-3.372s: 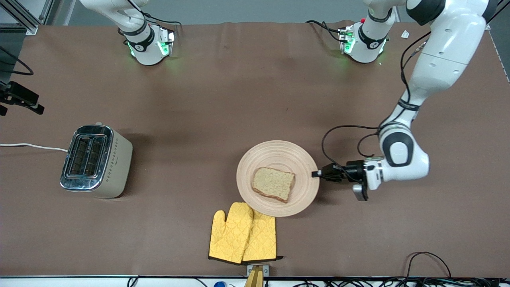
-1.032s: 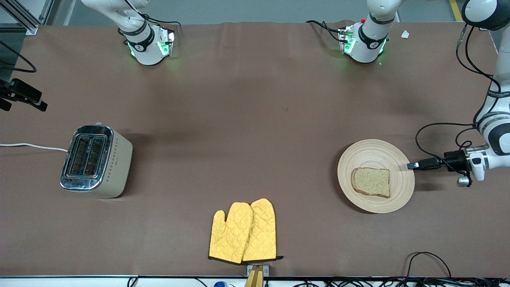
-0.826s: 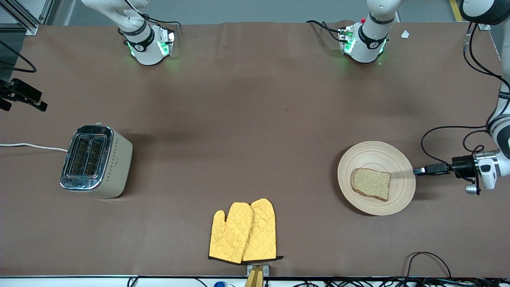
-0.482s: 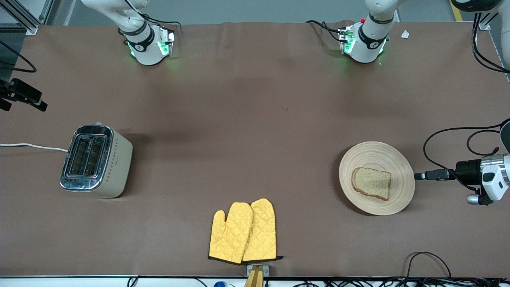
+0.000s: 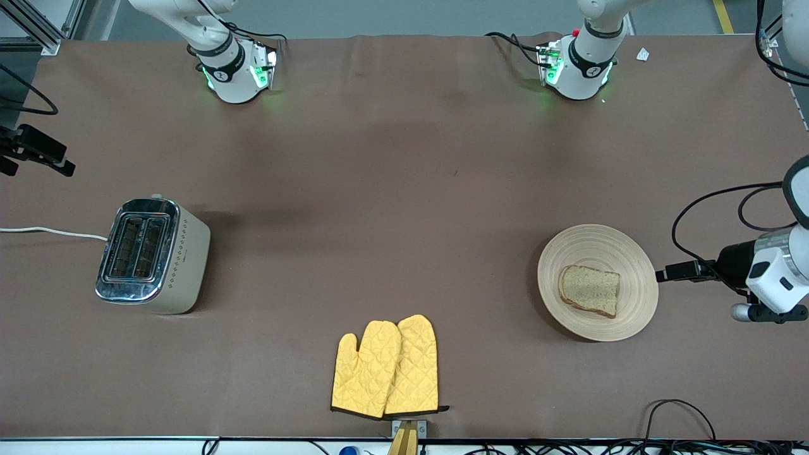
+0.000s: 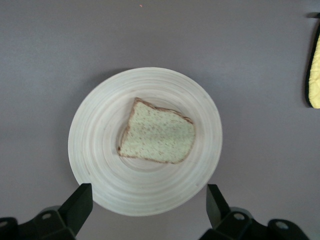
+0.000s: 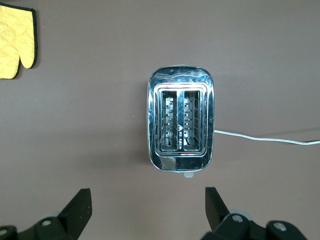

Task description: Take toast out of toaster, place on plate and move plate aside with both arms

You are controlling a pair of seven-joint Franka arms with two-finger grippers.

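The toast [image 5: 589,291] lies flat on the round beige plate [image 5: 581,253], which rests on the table toward the left arm's end. My left gripper [image 5: 662,275] is open and empty, in the air just off the plate's rim on that end, touching nothing. In the left wrist view the toast [image 6: 157,132] and the plate [image 6: 100,150] lie below my left gripper [image 6: 148,200], whose fingers stand wide apart on either side of the plate's rim. My right gripper [image 7: 146,200] is open and empty, high over the toaster; its fingers show at the left edge of the front view.
A chrome and beige toaster [image 5: 152,254] with two empty slots stands toward the right arm's end and shows in the right wrist view [image 7: 181,119], with its white cord [image 5: 50,232]. Yellow oven mitts [image 5: 387,366] lie near the front edge.
My left gripper dragged the plate with the toast from beside the mitts toward the left arm's end, let go of the rim, then drew back and rose. The plate now lies still.
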